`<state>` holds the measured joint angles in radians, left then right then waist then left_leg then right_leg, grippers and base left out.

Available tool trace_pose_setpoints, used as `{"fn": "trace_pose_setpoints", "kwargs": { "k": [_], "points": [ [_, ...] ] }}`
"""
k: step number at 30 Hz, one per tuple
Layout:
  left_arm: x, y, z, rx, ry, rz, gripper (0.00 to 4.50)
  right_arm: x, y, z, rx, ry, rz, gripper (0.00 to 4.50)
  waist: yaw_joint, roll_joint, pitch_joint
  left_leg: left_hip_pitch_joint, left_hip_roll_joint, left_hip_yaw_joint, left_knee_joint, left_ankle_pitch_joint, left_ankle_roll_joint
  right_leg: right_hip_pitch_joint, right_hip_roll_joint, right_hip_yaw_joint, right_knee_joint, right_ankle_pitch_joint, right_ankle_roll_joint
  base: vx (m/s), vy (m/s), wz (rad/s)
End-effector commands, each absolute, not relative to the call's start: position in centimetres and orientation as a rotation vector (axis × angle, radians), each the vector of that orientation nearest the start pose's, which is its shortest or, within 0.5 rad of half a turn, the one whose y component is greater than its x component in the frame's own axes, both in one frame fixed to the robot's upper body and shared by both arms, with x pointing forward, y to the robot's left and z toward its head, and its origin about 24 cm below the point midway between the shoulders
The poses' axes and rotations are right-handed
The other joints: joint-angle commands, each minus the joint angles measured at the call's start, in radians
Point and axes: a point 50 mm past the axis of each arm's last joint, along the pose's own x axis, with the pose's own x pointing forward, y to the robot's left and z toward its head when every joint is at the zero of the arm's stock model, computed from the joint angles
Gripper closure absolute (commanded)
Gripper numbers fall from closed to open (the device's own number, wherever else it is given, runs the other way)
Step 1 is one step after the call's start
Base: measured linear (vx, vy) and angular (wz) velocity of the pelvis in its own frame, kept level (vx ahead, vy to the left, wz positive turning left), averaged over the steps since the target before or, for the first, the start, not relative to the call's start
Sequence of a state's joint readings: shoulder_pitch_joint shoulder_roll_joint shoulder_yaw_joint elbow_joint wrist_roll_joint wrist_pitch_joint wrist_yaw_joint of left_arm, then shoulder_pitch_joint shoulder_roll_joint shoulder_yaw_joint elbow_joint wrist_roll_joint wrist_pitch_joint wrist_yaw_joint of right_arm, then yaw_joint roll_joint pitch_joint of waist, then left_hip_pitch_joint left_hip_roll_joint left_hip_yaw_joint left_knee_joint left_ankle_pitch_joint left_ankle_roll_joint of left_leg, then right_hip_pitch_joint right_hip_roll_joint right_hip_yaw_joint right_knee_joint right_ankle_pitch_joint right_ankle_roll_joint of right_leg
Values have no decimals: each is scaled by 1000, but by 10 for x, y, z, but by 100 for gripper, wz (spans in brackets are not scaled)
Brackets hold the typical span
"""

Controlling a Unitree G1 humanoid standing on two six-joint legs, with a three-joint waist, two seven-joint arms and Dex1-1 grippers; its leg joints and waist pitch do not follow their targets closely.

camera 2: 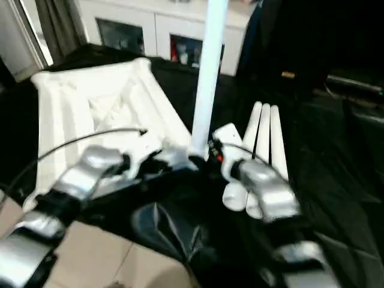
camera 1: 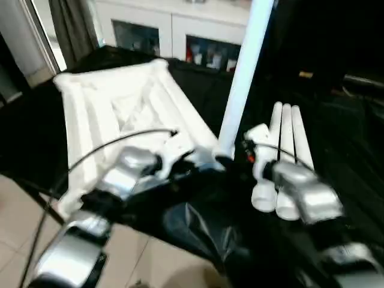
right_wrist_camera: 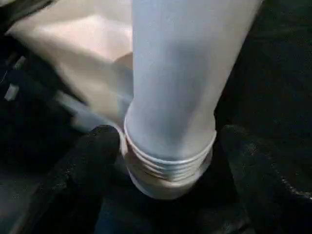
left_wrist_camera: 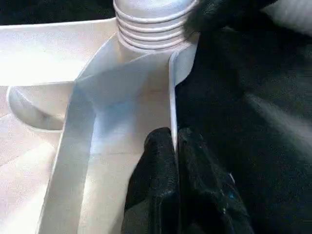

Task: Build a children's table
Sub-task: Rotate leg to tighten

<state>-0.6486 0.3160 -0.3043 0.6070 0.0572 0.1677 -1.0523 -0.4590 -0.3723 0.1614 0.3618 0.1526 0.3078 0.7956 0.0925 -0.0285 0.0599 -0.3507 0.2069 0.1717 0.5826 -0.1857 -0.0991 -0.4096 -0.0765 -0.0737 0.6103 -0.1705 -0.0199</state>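
Note:
The children's table top (camera 1: 108, 102) lies upside down on the black-draped work surface, its ribbed underside up. One white leg (camera 1: 243, 72) stands upright at the top's near right corner, and its threaded end (left_wrist_camera: 151, 24) meets the corner socket. My left gripper (left_wrist_camera: 174, 139) is shut on a thin rib wall of the top right beside that socket. My right gripper (right_wrist_camera: 165, 139) is open, with a black finger (right_wrist_camera: 95, 156) on each side of the leg's threaded base. Three more legs (camera 1: 287, 150) lie side by side to the right, partly under my right forearm.
The black drape (camera 1: 198, 228) falls off the front edge of the work surface onto the tile floor (camera 1: 24, 204). A black cable (camera 1: 90, 153) arcs over my left forearm. Behind the work surface stand a white cabinet (camera 1: 180, 36) and a curtain (camera 1: 72, 24).

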Motion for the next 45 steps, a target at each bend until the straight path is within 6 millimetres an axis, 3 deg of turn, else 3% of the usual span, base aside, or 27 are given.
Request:
{"fn": "trace_pose_setpoints", "kwargs": {
  "k": [1, 8, 12, 24, 28, 30, 31, 33, 34, 36, 37, 38, 40, 44, 45],
  "points": [
    [321, 107, 70, 411, 344, -1347, 450, 309, -156, 64, -249, 367, 961, 80, 3, -5, -64, -3, 22, 2, -66, -192, 54, 57, -65, 49, -80, -289, -168, 0, 0, 0],
    [310, 112, 70, 426, 359, -1407, 450, 306, -151, 66, -262, 356, 1022, 80, 0, -6, -65, -2, 22, 0, -67, -202, 41, 54, -63, 49, -83, -320, -157, 0, 0, 0],
    [309, 113, 69, 432, 364, -1408, 450, 302, -143, 66, -263, 361, 1083, 80, 1, -9, -68, -4, 21, 1, -64, -163, 50, 55, -61, 49, -72, -247, -173, 0, 0, 0],
    [308, 116, 69, 444, 371, -1390, 450, 299, -145, 61, -268, 379, 1085, 169, 2, -10, -68, -6, 19, 2, -62, -153, 50, 57, -61, 49, -70, -240, -171, 0, 0, 0],
    [316, 115, 69, 411, 373, -1291, 450, 310, -143, 55, -143, 358, 907, 175, -1, -11, -68, -5, 18, 2, -62, -154, 42, 55, -60, 49, -71, -252, -170, 0, 0, 0],
    [328, 115, 68, 396, 380, -1160, 450, 316, -142, 48, -93, 372, 805, 175, -6, -14, -67, -10, 15, 0, -64, -159, 29, 57, -59, 45, -75, -295, -155, 0, 0, 0],
    [337, 114, 67, 389, 387, -1061, 450, 319, -141, 45, -57, 377, 731, 176, -5, -12, -66, -1, 14, 3, -62, -169, 23, 50, -60, 47, -82, -328, -146, 0, 0, 0],
    [344, 114, 66, 383, 393, -971, 450, 322, -139, 41, -23, 384, 661, 176, -4, -12, -68, -1, 12, 3, -61, -155, 14, 51, -58, 49, -79, -310, -147, 0, 0, 0],
    [355, 112, 65, 332, 410, -825, 450, 328, -136, 36, 31, 402, 535, 176, -5, -16, -68, -3, 10, 5, -59, -155, 17, 53, -58, 49, -78, -307, -147, 0, 0, 0],
    [361, 107, 65, 291, 420, -749, 450, 333, -134, 31, 64, 416, 420, 176, -2, -12, -69, 0, 8, 5, -59, -159, 12, 47, -61, 50, -81, -323, -147, 0, 0, 0],
    [361, 107, 65, 291, 420, -749, 450, 333, -134, 31, 64, 416, 420, 176, 0, -14, -73, -4, 8, 2, -60, -143, 9, 56, -60, 48, -78, -310, -143, 0, 0, 0],
    [368, 92, 64, 268, 411, -662, 450, 340, -123, 23, 107, 433, 278, 176, -2, -8, -72, -4, 9, 3, -60, -139, 9, 52, -59, 49, -78, -284, -147, 0, 0, 0],
    [371, 78, 63, 296, 393, -621, 450, 343, -110, 21, 107, 425, 240, 176, -2, -8, -75, -1, 5, 3, -58, -145, 3, 53, -59, 48, -79, -280, -149, 0, 0, 0],
    [371, 68, 62, 321, 387, -629, 450, 345, -101, 23, 94, 409, 237, 176, 3, -9, -77, -6, 7, 3, -57, -114, 44, 61, -57, 49, -66, -153, -177, 0, 0, 0],
    [371, 63, 63, 323, 375, -651, 450, 347, -100, 25, 82, 389, 240, 141, 4, -5, -77, -6, 7, 3, -57, -113, 47, 61, -57, 49, -66, -145, -180, 0, 0, 0]
  ]
}}
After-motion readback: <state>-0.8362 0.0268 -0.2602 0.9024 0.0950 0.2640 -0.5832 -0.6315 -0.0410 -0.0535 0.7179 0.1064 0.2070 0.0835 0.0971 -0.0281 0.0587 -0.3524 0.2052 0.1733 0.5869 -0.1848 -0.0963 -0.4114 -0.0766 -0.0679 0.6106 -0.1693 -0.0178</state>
